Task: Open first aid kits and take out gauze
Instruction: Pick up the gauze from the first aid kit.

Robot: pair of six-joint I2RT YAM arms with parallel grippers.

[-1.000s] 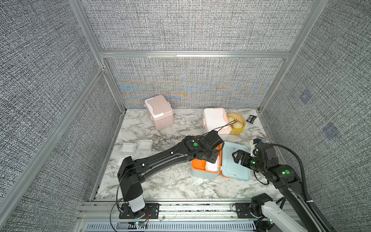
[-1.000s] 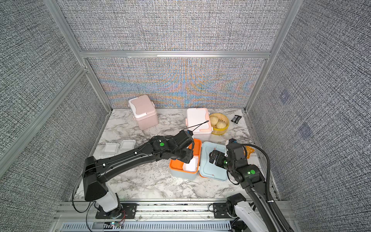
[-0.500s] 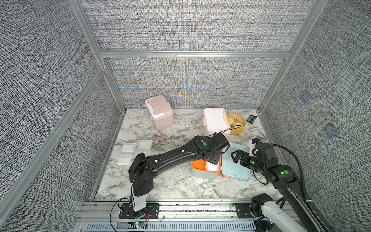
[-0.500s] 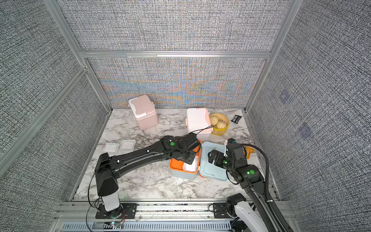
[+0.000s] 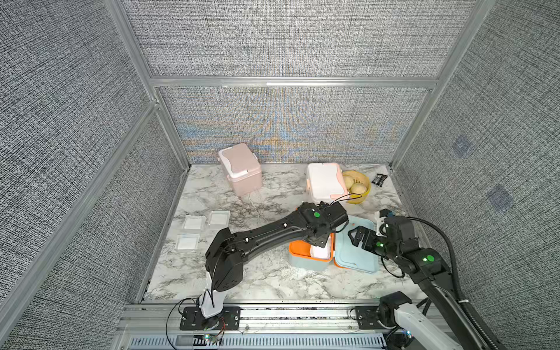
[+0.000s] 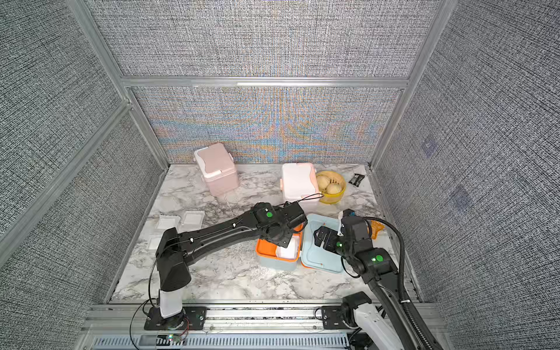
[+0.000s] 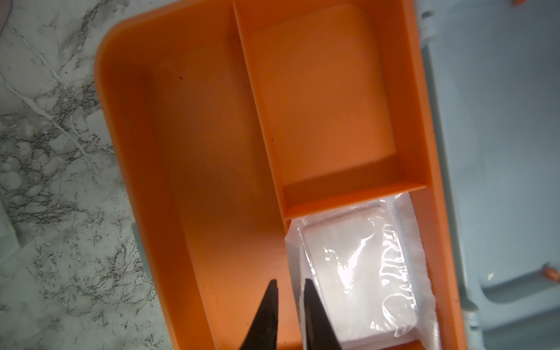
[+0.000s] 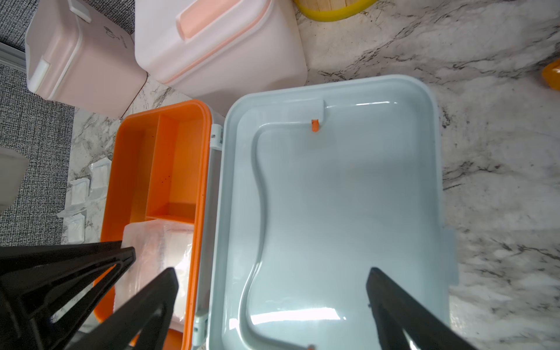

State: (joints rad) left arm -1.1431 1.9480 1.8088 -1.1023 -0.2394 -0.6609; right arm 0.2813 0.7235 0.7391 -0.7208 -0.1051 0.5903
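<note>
The light blue first aid kit point(image 5: 306, 266) lies open at the front right, its lid point(image 5: 357, 260) folded flat to the right. In its orange tray point(image 7: 197, 151) one wrapped gauze point(image 7: 357, 266) fills a corner compartment. My left gripper point(image 7: 290, 280) reaches down into the tray, its narrow jaws closing by the gauze wrapper's edge. My right gripper point(image 8: 272, 269) hangs open over the lid, holding nothing. The pink kit point(image 5: 241, 169) and the white kit point(image 5: 325, 181) stand closed at the back. Three gauze packs point(image 5: 194, 222) lie on the marble at the left.
A yellow basket of buns point(image 5: 357, 185) stands just to the right of the white kit. A black packet point(image 5: 380, 178) lies in the back right corner and an orange wrapper point(image 6: 377, 227) by the right wall. Fabric walls enclose the table on three sides.
My left arm has come down lower over the blue kit and its jaws have closed from half open to nearly together. The right arm has stayed put.
</note>
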